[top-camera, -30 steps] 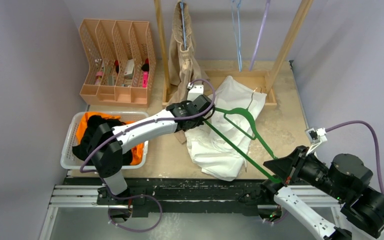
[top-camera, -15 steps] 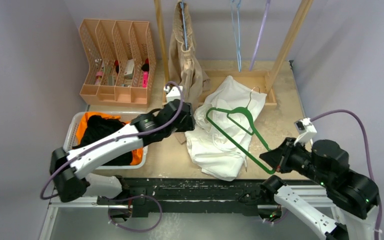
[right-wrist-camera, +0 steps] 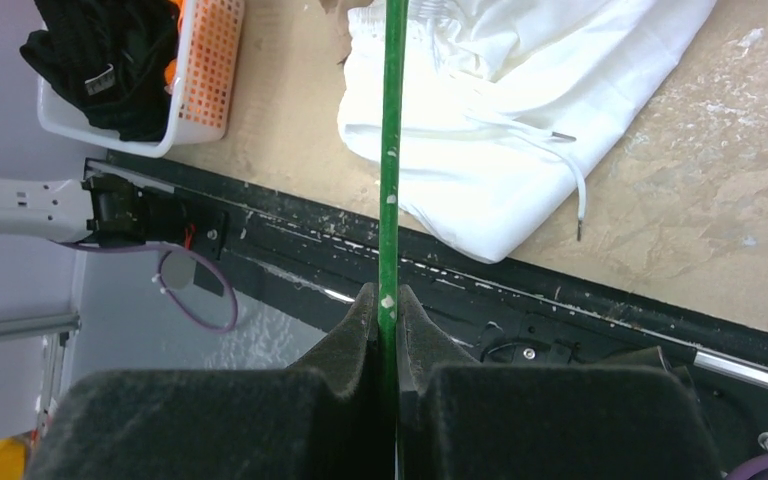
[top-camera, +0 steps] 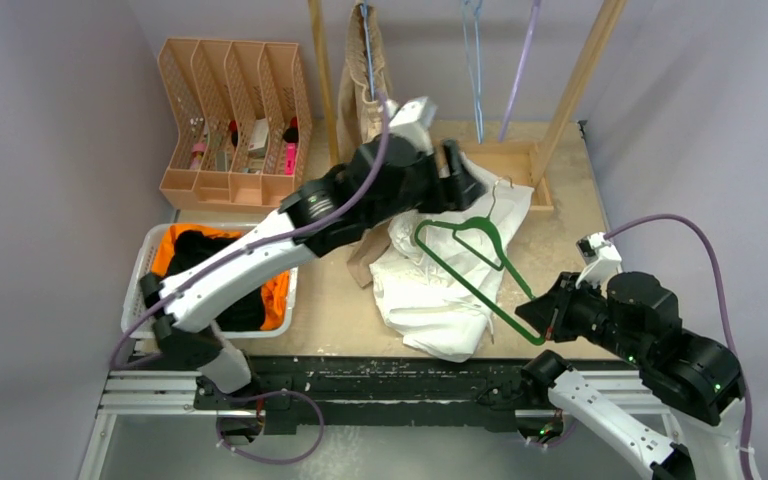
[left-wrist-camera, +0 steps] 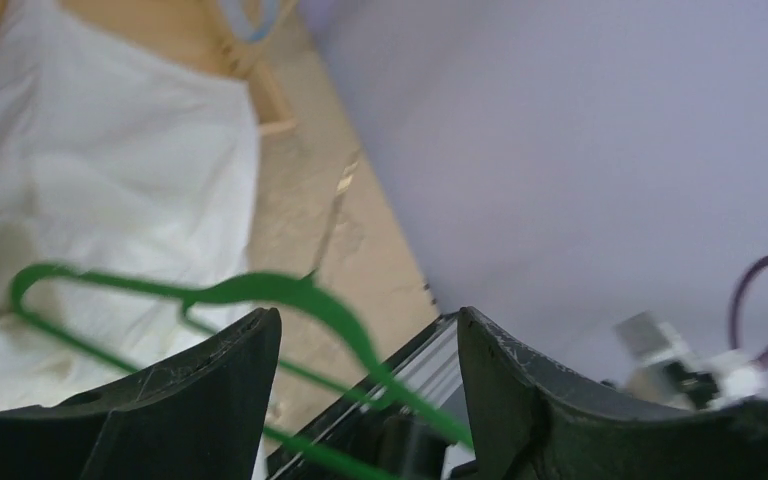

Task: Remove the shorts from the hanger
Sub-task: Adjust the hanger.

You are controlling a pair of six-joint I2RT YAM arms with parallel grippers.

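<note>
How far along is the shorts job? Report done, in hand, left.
Done: orange shorts and black shorts lie in the basket; white shorts lie on the table, seemingly off the green hanger. In hand: right pincer clamps that hanger; left pincer open, empty, raised near the rack. Left: beige shorts hang on the rack's blue hanger.

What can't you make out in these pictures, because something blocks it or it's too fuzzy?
- Top view: the left arm hides the middle of the beige shorts and part of the basket.
- Top view: organizer items too small to identify.
- Right wrist view: the green hanger runs off the top edge.
- Left wrist view: blurry; the white shorts are cut off at the left edge.
</note>
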